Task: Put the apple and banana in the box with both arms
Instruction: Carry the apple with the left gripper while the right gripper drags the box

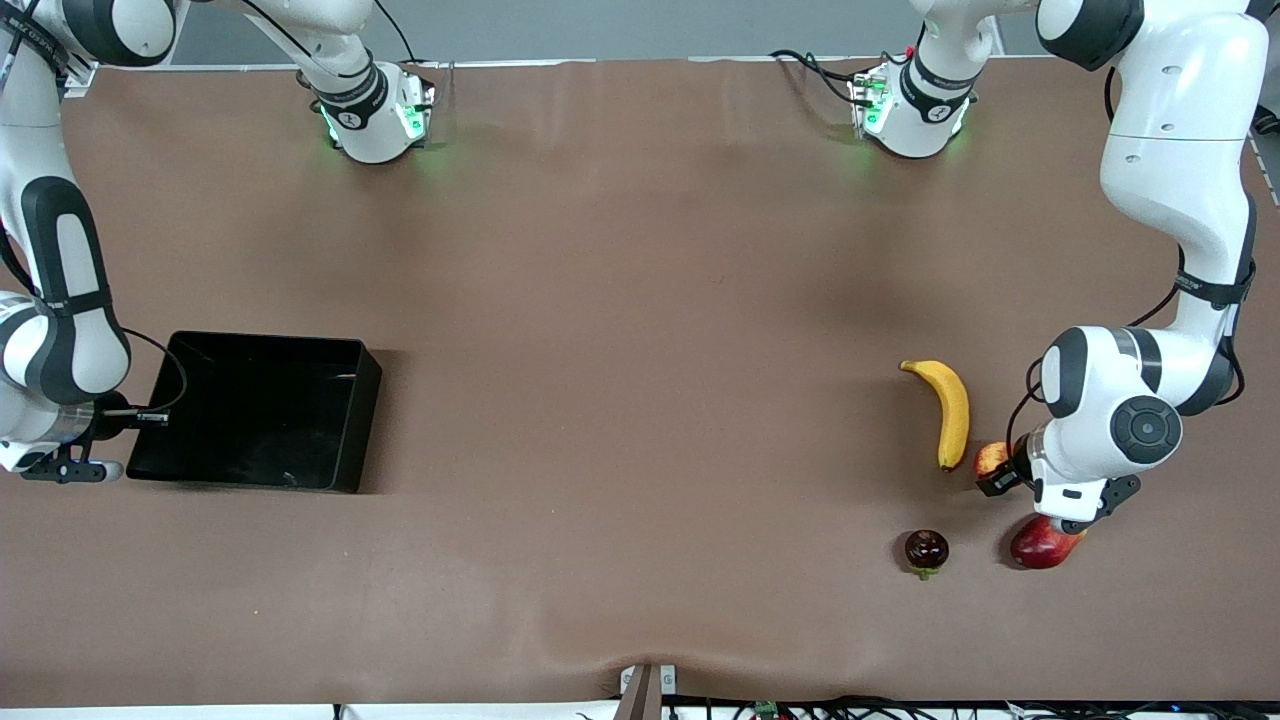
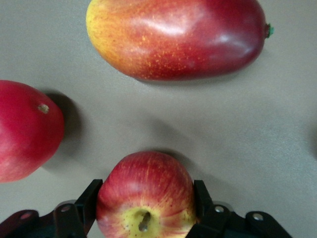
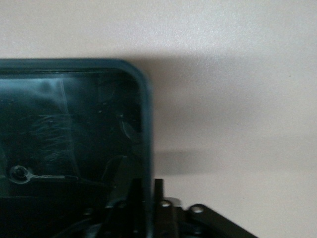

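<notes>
The box (image 1: 262, 412) sits empty near the surface's right-arm end, its wall pinched by the right claw (image 3: 148, 198). The banana (image 1: 947, 411) lies untouched toward the left-arm end; beside it, the left claw (image 2: 147, 208) brackets the apple (image 2: 146, 196), fingers against its sides. Both fruits remain to be boxed.

Apple (image 2: 145, 198): small, red streaked yellow, dimple showing, on table at left arm's end, just beside banana's nearer tip. Banana (image 1: 946, 409): long, curved, yellow, lying flat. Box (image 1: 352, 420): shallow glossy black tray, at right arm's end, well apart from fruit.
</notes>
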You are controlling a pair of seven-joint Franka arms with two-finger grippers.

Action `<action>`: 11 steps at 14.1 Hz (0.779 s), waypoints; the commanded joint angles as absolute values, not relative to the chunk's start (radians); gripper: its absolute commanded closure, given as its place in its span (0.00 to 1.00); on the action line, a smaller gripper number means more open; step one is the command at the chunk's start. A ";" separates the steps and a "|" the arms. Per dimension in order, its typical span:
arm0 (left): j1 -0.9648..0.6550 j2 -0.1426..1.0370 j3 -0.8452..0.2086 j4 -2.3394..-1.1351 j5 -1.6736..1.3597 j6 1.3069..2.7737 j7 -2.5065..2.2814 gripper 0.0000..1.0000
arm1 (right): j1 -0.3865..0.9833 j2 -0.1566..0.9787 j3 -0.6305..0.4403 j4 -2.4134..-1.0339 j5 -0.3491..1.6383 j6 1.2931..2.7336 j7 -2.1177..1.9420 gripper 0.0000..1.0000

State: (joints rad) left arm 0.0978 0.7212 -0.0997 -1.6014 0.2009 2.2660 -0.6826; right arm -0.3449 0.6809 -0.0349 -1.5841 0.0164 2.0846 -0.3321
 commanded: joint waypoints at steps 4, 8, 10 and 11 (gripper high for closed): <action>0.101 0.623 -0.109 -1.600 0.172 2.146 -0.623 1.00 | -0.337 0.559 0.014 -1.588 0.031 2.028 -0.348 1.00; 0.100 0.520 -0.121 -1.603 0.169 2.022 -0.600 1.00 | -0.330 0.506 0.104 -1.588 0.044 1.951 -0.333 1.00; 0.101 0.465 -0.144 -1.603 0.161 1.932 -0.598 1.00 | -0.315 0.503 0.149 -1.588 0.106 1.925 -0.289 1.00; 0.100 0.441 -0.144 -1.603 0.161 1.890 -0.598 1.00 | -0.296 0.503 0.164 -1.588 0.121 1.910 -0.252 1.00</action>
